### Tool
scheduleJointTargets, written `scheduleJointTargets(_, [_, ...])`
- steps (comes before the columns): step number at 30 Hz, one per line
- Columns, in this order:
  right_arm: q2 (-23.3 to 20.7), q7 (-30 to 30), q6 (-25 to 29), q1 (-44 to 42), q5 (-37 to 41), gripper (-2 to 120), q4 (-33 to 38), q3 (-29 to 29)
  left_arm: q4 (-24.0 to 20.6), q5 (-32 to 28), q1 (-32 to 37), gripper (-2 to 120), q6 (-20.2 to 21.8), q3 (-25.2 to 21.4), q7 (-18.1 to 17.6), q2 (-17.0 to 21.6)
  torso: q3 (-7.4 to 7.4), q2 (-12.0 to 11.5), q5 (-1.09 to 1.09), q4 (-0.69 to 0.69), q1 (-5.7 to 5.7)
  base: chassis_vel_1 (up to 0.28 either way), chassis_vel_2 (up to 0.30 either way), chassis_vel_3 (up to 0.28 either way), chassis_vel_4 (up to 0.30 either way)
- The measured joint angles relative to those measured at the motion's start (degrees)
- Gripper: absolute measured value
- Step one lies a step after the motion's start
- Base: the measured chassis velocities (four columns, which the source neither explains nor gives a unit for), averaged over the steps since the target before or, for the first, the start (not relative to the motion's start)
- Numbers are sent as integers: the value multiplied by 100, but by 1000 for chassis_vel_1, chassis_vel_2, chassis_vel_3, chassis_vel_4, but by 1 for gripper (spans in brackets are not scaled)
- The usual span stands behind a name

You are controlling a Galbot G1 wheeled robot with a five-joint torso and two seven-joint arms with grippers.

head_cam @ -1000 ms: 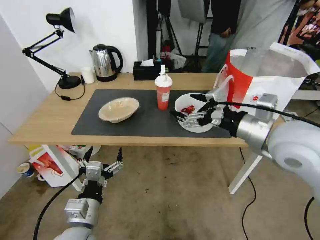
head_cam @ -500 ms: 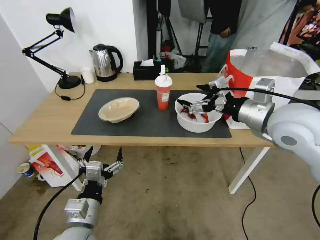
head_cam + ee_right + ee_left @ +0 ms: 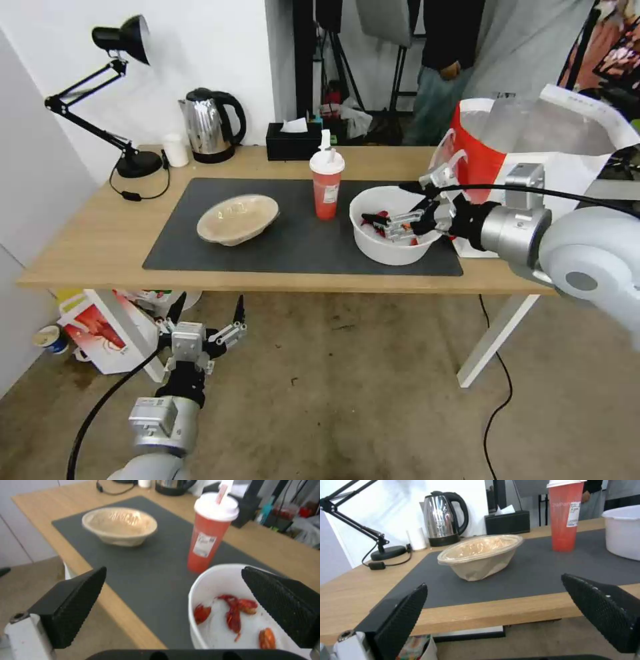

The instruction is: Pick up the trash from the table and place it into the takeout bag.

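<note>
Over the right end of the dark grey mat (image 3: 293, 243), the right end effector (image 3: 407, 207) hangs spread open at the mouth of the round white plastic bowl (image 3: 393, 250), one finger reaching across the rim toward the bowl's middle and the other out past its far edge, neither visibly pinching the wall. The bowl lies directly beneath and slightly forward of the fingertips, so the approach looks like a matter of lowering and straddling the rim rather than reaching sideways. Being round, it offers no long axis to align with. Inside it lie several red crayfish scraps (image 3: 233, 615) scattered over the bottom. Just right of the bowl stands the takeout bag (image 3: 533, 160), mouth open and silvery lining showing, nothing visible within. Left of the bowl, close but apart, the red drink cup (image 3: 327, 183) stands upright with lid and straw; farther left sits the shallow beige bowl (image 3: 237, 219), which looks empty. All three rest on the counter (image 3: 87, 247). The right arm is plainly nearer the white bowl and the bag. Below the counter's front edge, the left end effector (image 3: 207, 320) hangs parked with its fingers apart, pointing toward the beige bowl.
</note>
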Motion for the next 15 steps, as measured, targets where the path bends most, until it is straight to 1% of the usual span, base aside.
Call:
scheduleJointTargets(4, [-22, 9, -134, 117, 99, 100, -30, -213, 0, 0, 0, 100, 0, 0, 0, 0, 0, 0, 0, 0, 0, 0, 0, 0, 0])
scheduleJointTargets(15, [-108, 6, -339, 359, 378, 100, -181, -400, 0, 0, 0, 100, 0, 0, 0, 0, 0, 0, 0, 0, 0, 0, 0, 0, 0])
